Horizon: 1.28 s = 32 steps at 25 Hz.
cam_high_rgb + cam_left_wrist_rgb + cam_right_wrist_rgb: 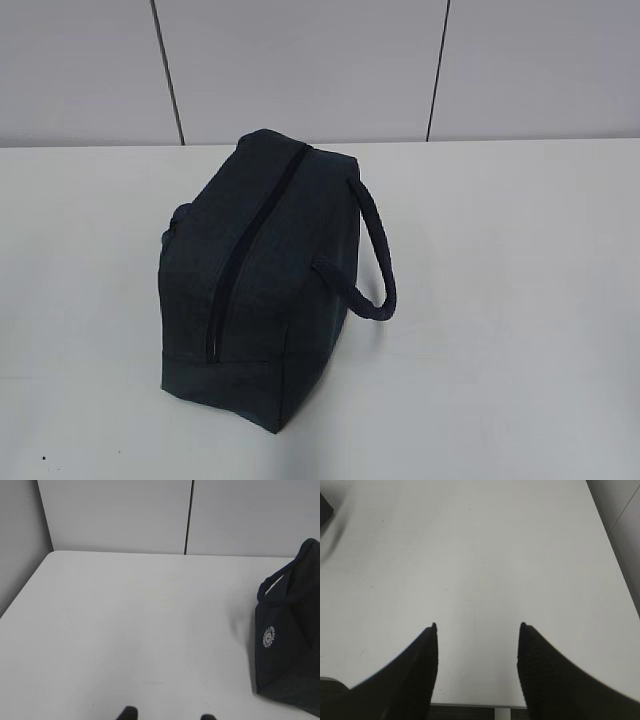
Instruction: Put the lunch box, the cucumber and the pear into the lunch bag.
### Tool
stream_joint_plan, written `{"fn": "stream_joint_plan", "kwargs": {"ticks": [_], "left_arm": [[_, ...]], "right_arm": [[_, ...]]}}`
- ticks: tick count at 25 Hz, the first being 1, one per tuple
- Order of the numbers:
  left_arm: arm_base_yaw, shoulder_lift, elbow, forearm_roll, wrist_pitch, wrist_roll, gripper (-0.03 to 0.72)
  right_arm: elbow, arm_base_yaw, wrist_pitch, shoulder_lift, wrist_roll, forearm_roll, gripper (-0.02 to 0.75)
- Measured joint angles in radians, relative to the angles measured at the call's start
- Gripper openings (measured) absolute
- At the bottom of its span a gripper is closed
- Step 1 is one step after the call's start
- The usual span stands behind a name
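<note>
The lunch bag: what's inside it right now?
Cannot be seen. The lunch bag has its top zipper closed, so the interior is covered. No food shows on the table.

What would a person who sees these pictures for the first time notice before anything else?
The large dark navy fabric lunch bag stands alone near the middle of the white table, its top zipper closed and one strap handle arching out to the right. The right gripper hangs open over bare table, its two black fingers wide apart. Of the left gripper, only the fingertips show at the picture's bottom edge.
</note>
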Motion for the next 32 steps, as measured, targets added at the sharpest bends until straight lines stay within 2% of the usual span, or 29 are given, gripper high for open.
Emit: {"fn": "stream_joint_plan", "kwargs": {"ticks": [32], "left_arm": [[0.000,0.000,0.000,0.000,0.000,0.000,0.239]], "right_arm": [[0.000,0.000,0.000,0.000,0.000,0.000,0.407]]}}
